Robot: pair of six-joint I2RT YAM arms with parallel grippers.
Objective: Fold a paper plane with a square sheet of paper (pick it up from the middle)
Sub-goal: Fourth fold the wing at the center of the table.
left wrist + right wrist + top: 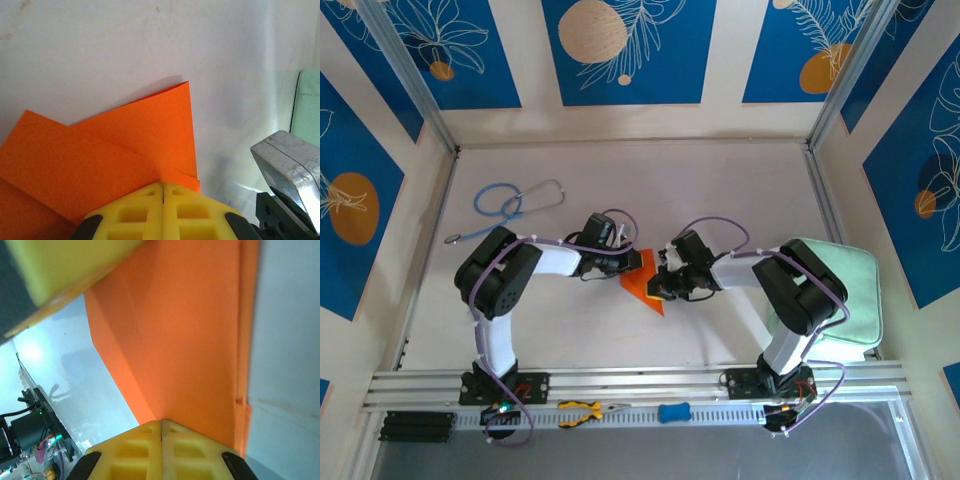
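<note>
Table point(620, 170), pale, with a pale green pad point(845, 290). The square sheet of paper point(645, 290), bright orange and lying in folded layers, rests on the bare top left of the pad, clear of it. Right gripper point(161, 427), between pad and sheet, and left gripper point(163, 192), beyond the sheet from the pad: each has its yellow fingers closed to a hairline seam, nipping a paper edge. Handling, as judged: move both pinches together without pulling apart, align the edges, then press the crease flat.
</note>
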